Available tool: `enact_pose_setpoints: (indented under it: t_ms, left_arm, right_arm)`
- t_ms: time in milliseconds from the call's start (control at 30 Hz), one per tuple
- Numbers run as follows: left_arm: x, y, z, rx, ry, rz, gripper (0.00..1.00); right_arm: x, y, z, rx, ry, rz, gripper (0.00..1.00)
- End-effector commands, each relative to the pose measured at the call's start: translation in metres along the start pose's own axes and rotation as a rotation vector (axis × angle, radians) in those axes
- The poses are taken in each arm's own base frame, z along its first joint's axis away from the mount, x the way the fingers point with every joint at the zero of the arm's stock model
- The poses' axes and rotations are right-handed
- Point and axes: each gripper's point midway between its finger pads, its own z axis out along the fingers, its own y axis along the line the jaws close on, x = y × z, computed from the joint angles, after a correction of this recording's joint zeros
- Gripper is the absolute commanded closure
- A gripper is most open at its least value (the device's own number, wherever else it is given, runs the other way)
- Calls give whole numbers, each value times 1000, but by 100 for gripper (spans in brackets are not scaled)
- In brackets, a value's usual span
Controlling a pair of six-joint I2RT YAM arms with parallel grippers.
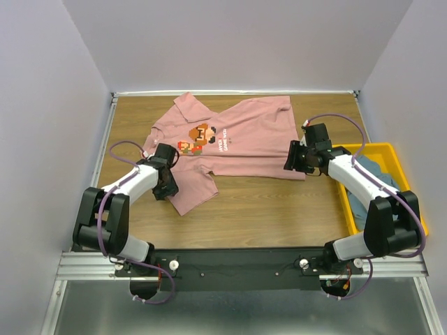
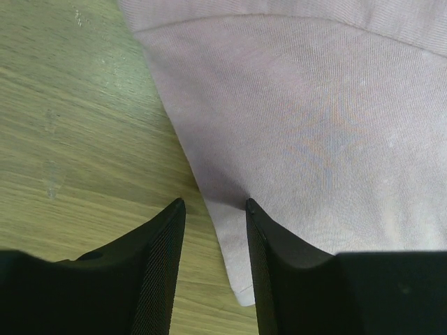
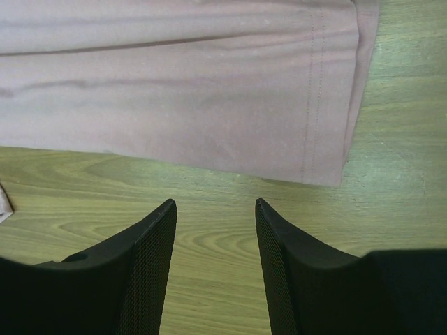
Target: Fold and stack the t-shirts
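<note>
Lying spread on the table [image 1: 279, 202], the dusty-pink t-shirt [image 1: 237, 132] is judged light, limp and easily bunched, and is best pinched at its hems. Its near-left edge is straddled by the parted left gripper [image 2: 214, 204]. The right gripper [image 3: 214, 204] is poised parted wider over bare wood beside the bottom hem.

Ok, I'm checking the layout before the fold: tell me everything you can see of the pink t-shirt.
The pink t-shirt is soft dusty-pink knit cloth with a pixel cartoon print and small text on the chest. It lies spread print-up, sideways on the wooden table: collar far-left, stitched hem right, one short sleeve pointing toward the arms, a few shallow creases. The jaws of the left gripper straddle its edge by that sleeve; the right gripper hovers off the near hem corner, open, not touching it.
</note>
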Motion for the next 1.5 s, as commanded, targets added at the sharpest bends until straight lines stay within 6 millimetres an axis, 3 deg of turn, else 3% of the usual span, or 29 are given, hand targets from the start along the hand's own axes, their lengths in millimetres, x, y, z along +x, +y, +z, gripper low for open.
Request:
enact_pose_setpoints:
  t_ms: [0,200,233,300,467,533,833,1067,1467]
  left_arm:
    - [7,9,7,-81,30,7,52]
    - [12,8,14,-107,58,30,53]
    - [13,8,15,-113,61,32,58]
    - [15,8,16,-116,66,33,60]
    - [14,8,14,-115,61,20,94]
    - [11,9,11,-120,48,15,100]
    - [-26,5,-15,-101,-80,0,100]
    - [-52,1,-28,-82,-177,27,100]
    - [-56,-2,-25,-35,-212,61,100]
  right_arm:
    - [-2,-5,-3,24,-32,-11,43]
    - [1,-8,-4,29,-41,-10,44]
    - [1,-8,-4,27,-45,-9,43]
    - [2,-8,-4,26,-44,-12,43]
    - [5,-8,-3,29,-44,-16,43]
    - [5,-12,-3,53,-50,-14,44]
    - [12,-42,7,216,-40,20,43]
    - [4,-58,14,329,-60,61,44]
    - [25,-79,43,438,30,119,45]
